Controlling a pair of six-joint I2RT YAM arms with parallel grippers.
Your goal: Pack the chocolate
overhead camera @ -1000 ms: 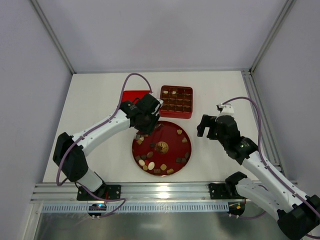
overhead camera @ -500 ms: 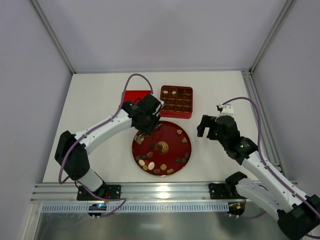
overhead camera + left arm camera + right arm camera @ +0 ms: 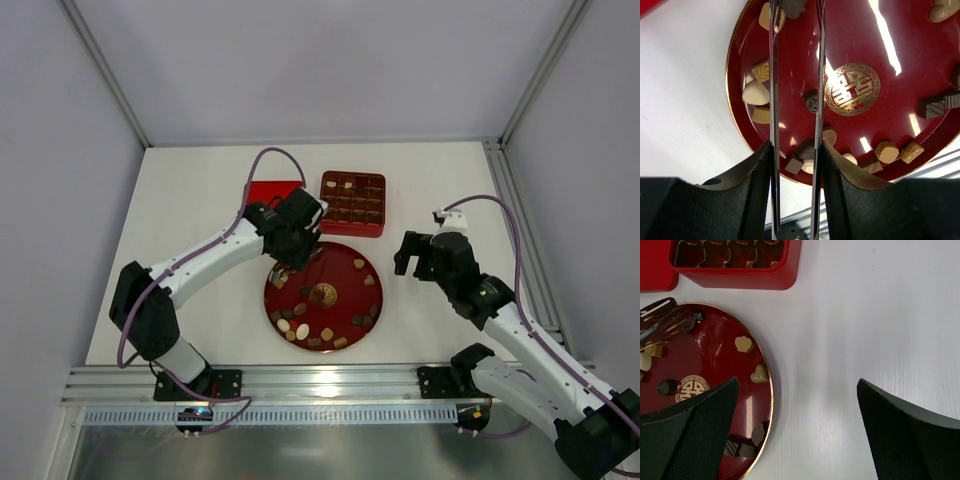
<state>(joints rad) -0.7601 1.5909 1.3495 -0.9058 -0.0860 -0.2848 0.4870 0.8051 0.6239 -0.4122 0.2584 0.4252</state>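
Observation:
Several pieces of chocolate (image 3: 293,328), dark, tan and cream, lie scattered on the round red plate (image 3: 345,285). My left gripper (image 3: 290,240) hangs over the plate's upper left part, shut on thin metal tongs (image 3: 773,100). The two blades run forward between my fingers (image 3: 762,170) above the plate (image 3: 890,75). A dark piece (image 3: 792,6) shows between the blade tips; whether it is pinched I cannot tell. The tong tips (image 3: 667,320) also show in the right wrist view. My right gripper (image 3: 415,252) stands open over bare table right of the plate, nothing between its fingers (image 3: 710,410).
A square red box (image 3: 352,233) with grid compartments, some filled, stands behind the plate. Its red lid (image 3: 268,189) lies to its left. A gold emblem (image 3: 852,89) marks the plate's centre. Metal rails run along the table's near and right edges.
The left arm has shifted very slightly; the tongs stay over the plate's upper left. The right arm has not moved.

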